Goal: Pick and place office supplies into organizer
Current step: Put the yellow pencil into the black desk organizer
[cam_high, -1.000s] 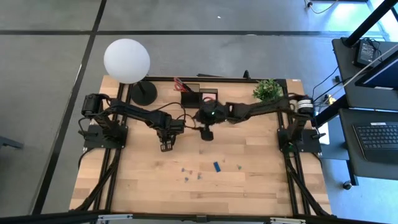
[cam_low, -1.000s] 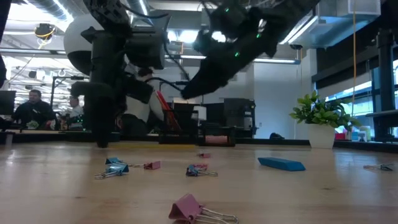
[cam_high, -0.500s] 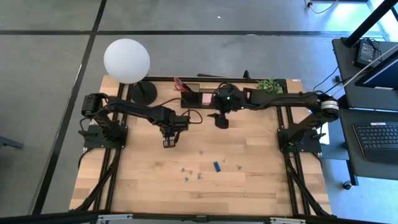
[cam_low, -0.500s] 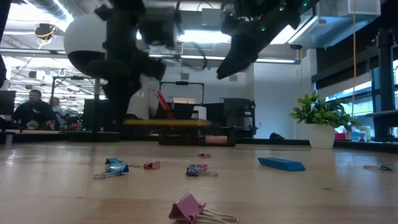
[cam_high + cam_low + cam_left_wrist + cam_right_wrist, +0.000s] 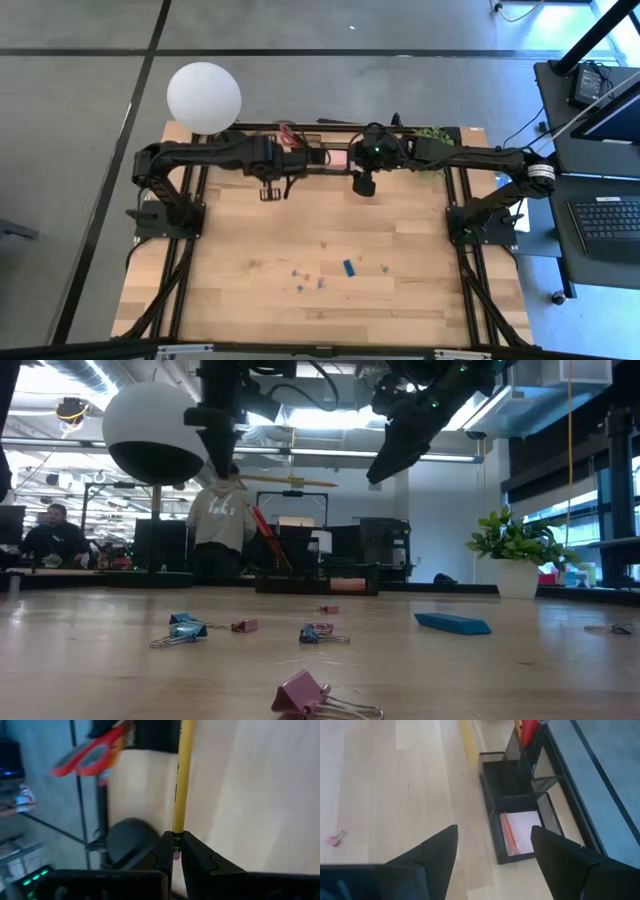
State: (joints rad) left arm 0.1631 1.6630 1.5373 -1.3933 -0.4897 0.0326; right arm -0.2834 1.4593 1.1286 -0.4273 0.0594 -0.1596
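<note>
organizer [image 5: 318, 157]: at table [image 5: 240, 300] back edge | sticky-note pad [image 5: 521, 833]: inside it | scissors [image 5: 89, 754]: in it | clips [image 5: 185, 630]: far in front

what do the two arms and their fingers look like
Both arms are dark, jointed, with black cables along them. The left gripper has two flat, wedge-shaped black fingers. The right gripper has broad black tapered fingers, and a green light glows on its wrist.

A white globe lamp [image 5: 204, 96] stands at the wooden table's [image 5: 250, 300] eleven o'clock corner; a green potted plant [image 5: 515, 550] sits at one o'clock. People [image 5: 222, 525] occupy the room behind.
</note>
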